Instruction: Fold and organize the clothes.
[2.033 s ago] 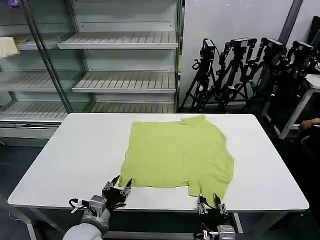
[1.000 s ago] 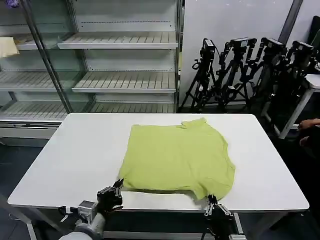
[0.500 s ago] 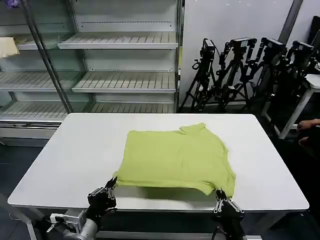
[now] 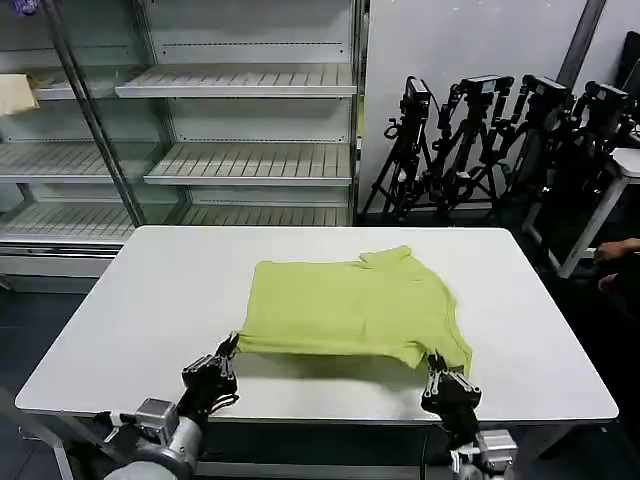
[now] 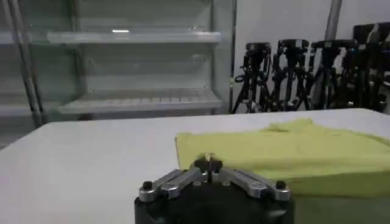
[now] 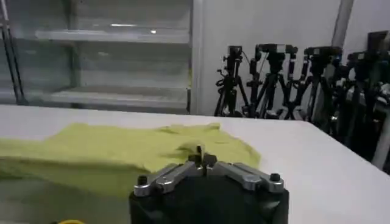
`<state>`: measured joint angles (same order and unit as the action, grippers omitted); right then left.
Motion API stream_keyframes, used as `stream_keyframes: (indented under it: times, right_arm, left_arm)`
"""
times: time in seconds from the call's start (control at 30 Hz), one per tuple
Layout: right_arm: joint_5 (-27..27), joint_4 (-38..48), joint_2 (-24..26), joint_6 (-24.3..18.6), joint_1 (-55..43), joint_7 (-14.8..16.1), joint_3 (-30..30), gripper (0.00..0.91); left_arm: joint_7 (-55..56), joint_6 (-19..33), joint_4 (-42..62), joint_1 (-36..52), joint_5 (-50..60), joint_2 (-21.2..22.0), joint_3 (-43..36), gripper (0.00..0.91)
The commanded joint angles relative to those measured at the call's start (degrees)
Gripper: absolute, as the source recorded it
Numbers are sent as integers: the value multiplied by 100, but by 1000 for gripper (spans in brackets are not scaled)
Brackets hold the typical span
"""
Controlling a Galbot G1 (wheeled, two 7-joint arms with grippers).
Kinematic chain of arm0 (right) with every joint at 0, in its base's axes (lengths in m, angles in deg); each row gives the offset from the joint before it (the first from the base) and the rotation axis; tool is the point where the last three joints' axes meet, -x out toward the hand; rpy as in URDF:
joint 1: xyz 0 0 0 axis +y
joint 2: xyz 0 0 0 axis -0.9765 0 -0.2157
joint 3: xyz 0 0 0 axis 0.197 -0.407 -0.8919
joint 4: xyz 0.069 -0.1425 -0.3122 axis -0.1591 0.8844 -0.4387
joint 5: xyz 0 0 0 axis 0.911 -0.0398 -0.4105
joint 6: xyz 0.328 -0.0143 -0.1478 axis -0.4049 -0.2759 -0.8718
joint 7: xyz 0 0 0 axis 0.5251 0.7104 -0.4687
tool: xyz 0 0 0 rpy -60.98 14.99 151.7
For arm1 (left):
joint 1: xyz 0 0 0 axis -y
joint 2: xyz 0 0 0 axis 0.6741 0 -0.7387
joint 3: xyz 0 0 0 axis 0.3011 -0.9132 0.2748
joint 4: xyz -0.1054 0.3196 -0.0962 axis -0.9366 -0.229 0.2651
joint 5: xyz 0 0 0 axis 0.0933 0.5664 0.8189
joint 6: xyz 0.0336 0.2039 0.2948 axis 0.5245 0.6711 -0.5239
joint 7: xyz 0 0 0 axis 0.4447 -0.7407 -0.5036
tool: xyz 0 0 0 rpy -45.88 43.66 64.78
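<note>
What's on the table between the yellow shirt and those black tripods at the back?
Nothing. In the head view, bare white table runs from the T-shirt to the far edge; the tripods stand on the floor beyond.

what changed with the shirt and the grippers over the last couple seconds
Both grippers closed on the near side edge of the T-shirt, the left gripper at its left corner and the right gripper at its right corner. They lifted that edge off the table and carried it toward the far side, starting a fold. The far edge with a sleeve stayed flat but slid a little toward the robot.
</note>
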<state>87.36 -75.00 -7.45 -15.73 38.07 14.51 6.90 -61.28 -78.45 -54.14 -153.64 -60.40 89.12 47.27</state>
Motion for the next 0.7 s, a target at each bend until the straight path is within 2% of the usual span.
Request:
stream_keyframes:
  times: [0.03, 0.27, 0.67, 0.7]
  right_arm:
    - [163, 752, 252, 86, -1024, 7, -33, 0]
    - [245, 1273, 431, 151, -1592, 11, -301, 0]
    - [1, 2152, 310, 100, -2097, 53, -615, 0]
    - [-37, 2189, 276, 116, -2103, 44, -632, 50]
  left_arm:
    - [13, 123, 544, 716, -29, -83, -194, 20]
    - [11, 95, 1074, 1173, 97, -104, -513, 20]
    - [41, 53, 1678, 1560, 529, 75, -855, 20]
    - [51, 45, 1728, 1581, 544, 87, -859, 20]
